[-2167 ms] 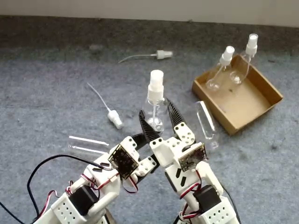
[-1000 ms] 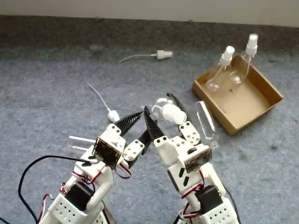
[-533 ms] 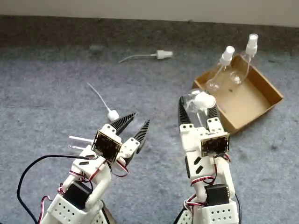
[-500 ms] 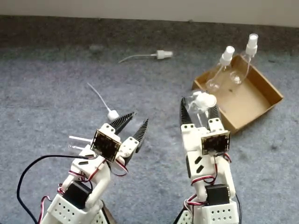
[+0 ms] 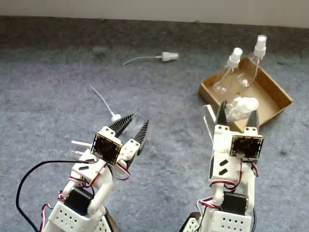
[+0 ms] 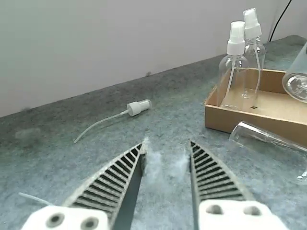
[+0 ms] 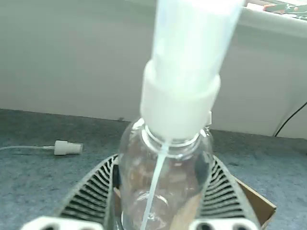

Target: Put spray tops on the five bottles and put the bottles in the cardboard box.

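Observation:
My right gripper is shut on a clear bottle with a white spray top, held at the near edge of the cardboard box. The right wrist view looks up the same bottle between the fingers. Two capped bottles stand in the box's far corner. An uncapped bottle lies on the carpet beside the box. My left gripper is open and holds nothing, over the carpet left of centre. Loose spray tops lie at the back and by the left fingertips.
An uncapped clear bottle lies on the carpet left of the left arm. The left wrist view shows the far spray top, the box and the bottle lying beside it. A wall runs behind the carpet.
My right gripper carried the capped bottle right, up to the box's near edge. My left gripper drew back to the left and stayed open.

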Controlling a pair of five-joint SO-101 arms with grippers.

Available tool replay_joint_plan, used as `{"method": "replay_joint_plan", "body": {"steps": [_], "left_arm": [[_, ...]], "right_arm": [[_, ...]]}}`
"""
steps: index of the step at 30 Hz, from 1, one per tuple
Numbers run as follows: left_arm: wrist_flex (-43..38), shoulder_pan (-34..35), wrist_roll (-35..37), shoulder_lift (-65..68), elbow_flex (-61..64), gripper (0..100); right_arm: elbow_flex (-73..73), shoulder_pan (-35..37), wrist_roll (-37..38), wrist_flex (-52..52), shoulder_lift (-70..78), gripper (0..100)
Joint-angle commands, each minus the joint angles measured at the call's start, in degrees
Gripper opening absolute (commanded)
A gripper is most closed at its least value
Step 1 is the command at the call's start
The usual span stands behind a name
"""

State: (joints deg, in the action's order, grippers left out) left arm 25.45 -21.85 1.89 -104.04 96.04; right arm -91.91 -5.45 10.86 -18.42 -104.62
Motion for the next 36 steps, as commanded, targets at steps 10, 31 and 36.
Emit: {"method": "replay_joint_plan", "body": {"steps": [10,31,36], "left_arm": [[2.20,0.48,0.26,-0.84,1.01,9],[2.29,0.48,0.26,-0.84,1.01,9],[2.29,0.48,0.26,-0.84,1.01,9]], "right_arm": [[13.49,-8.13,0.53,-2.07,10.07,7.0],[33.36,-15.16,0.97,17.80,62.20,7.3],[35.47,-16.48,0.53,23.96,72.92,7.3]]}}
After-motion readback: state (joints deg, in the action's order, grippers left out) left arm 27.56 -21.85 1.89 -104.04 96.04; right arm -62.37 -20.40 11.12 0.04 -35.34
